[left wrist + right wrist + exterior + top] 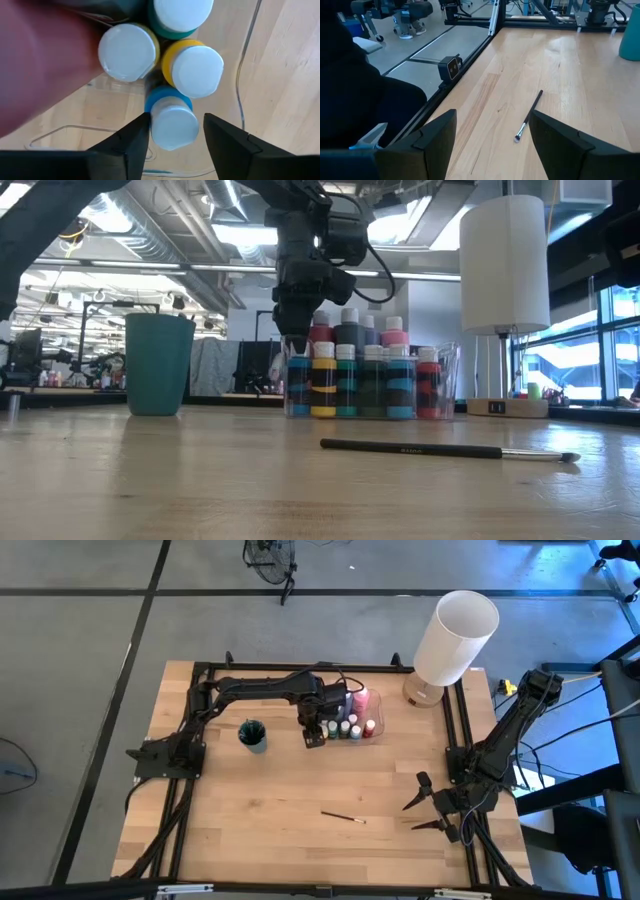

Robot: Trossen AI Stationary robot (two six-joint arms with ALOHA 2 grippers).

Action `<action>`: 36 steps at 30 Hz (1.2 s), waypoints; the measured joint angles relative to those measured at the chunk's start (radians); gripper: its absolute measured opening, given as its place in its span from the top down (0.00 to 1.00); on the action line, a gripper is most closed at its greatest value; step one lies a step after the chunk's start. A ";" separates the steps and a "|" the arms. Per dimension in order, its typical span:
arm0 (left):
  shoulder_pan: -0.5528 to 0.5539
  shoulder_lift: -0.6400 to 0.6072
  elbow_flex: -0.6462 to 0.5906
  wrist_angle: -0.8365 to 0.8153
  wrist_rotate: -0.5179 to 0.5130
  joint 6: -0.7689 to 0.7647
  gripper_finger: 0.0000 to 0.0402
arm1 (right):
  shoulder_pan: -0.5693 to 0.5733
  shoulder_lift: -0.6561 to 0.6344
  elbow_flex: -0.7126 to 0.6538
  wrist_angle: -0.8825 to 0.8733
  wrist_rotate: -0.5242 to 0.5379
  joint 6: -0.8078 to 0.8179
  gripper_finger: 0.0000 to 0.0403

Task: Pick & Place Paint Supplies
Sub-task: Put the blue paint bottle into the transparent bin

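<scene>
The left gripper (314,736) is seen poised straight above the clear plastic organiser tray (446,380) of small paint bottles, near the middle of the wooden table (260,820). In the left wrist view, its 2 dark fingers (131,145) stand apart, 1 on each side of a tiny blue paint bottle with a white cap (172,122), and a sliver of gap shows on both sides, so the bottle is bracketed but is not judged to be clamped. That bottle stands upright at the tray's end, its long axis pointing straight up into the pincer; 2 yellow white-capped bottles (192,70) and a green one (181,15) are packed just behind it, touching or nearly so. The coming move, whether a squeeze or a lift away, is judged to turn on that vertical line-up, since any sideways drift could nudge the neighbours. A teal plastic cup (253,734) is seen near the tray, on the side towards the left arm's base. A thin dark-handled paintbrush with a light tip (343,815) lies flat on the bare wood, well apart from the tray, and the right gripper (428,808) is the nearer to it, waiting by the table's right edge with its fingers spread wide on nothing.
</scene>
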 joint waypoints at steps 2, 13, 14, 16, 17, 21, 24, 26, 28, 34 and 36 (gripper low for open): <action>0.000 0.000 0.000 0.000 -0.001 0.001 0.54 | 0.000 0.000 0.000 0.000 0.000 0.000 0.37; 0.000 0.000 0.000 0.000 -0.003 -0.011 0.53 | 0.000 0.000 0.000 -0.002 -0.003 0.001 0.37; 0.000 0.000 0.000 0.000 0.001 -0.012 0.53 | 0.000 0.000 0.000 -0.002 -0.003 0.001 0.37; 0.000 0.000 0.000 0.000 0.001 -0.013 0.53 | 0.000 0.000 0.000 -0.002 -0.003 0.006 0.37; 0.000 0.000 0.000 0.000 0.001 -0.013 0.53 | 0.000 0.000 0.000 -0.002 -0.003 0.009 0.37; 0.000 0.000 0.000 0.003 -0.001 -0.015 0.53 | 0.000 0.000 0.000 -0.002 -0.003 0.011 0.37; 0.000 0.000 0.000 0.005 -0.033 -0.034 0.53 | 0.000 0.000 0.000 -0.008 -0.003 0.012 0.37; 0.000 0.000 0.000 0.005 -0.056 -0.047 0.53 | 0.000 0.000 0.000 -0.011 -0.003 0.012 0.37; 0.000 0.000 0.000 0.005 -0.062 -0.047 0.53 | 0.000 0.000 0.000 -0.011 -0.003 0.012 0.37; -0.003 0.000 0.000 0.009 -0.044 -0.034 0.53 | 0.000 0.000 0.000 -0.011 -0.003 0.024 0.37; -0.003 0.000 0.000 0.010 -0.042 -0.041 0.53 | 0.000 0.000 0.000 -0.011 -0.003 0.024 0.37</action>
